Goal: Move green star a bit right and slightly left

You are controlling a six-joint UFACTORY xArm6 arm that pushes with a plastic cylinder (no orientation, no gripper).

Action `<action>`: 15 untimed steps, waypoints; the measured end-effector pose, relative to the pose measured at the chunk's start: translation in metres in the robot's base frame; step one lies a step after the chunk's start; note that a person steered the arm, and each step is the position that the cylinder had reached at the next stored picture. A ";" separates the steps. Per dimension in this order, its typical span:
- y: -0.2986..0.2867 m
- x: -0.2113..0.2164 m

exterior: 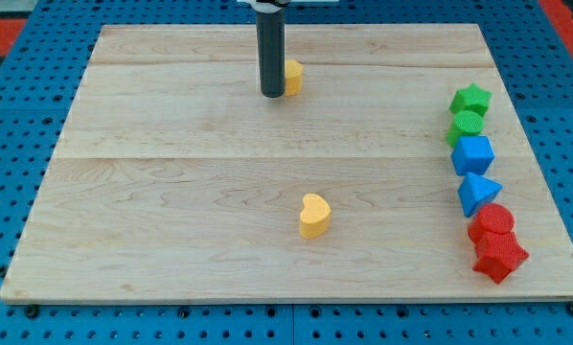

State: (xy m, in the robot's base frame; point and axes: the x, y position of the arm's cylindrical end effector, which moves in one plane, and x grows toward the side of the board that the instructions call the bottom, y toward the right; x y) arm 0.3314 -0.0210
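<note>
Writing: none readable on the board (171, 192), the blocks or the rod. No jaws on this rig, just a straight dark rod; my tip (272, 95) sits near the view's top centre, holding nothing, with a yellow block (293, 77) just beside it on the view's right, partly hidden by the rod, so I cannot tell if they touch or what shape it is.

Green star (470, 98) is at the view's right edge, top of a column of 6 blocks, well apart from my tip. Directly below it a green round block (466, 126), touching or nearly so. Then a blue cube-like block (473, 153), a blue triangle (477, 191), a red round block (493, 221) and a red star (499, 256) at the bottom, each close against the next.

Yellow heart (314, 215) stands alone near the board's middle, toward the view's bottom.

Room: little board between the green star and the right edge; wide bare wood to its left. Blue pegboard (18, 326) surrounds the board
</note>
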 end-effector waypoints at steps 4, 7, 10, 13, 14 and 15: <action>0.243 -0.003; 0.322 0.036; 0.305 0.007; 0.253 0.041; 0.266 0.004; 0.192 -0.016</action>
State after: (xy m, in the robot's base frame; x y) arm 0.3152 0.1708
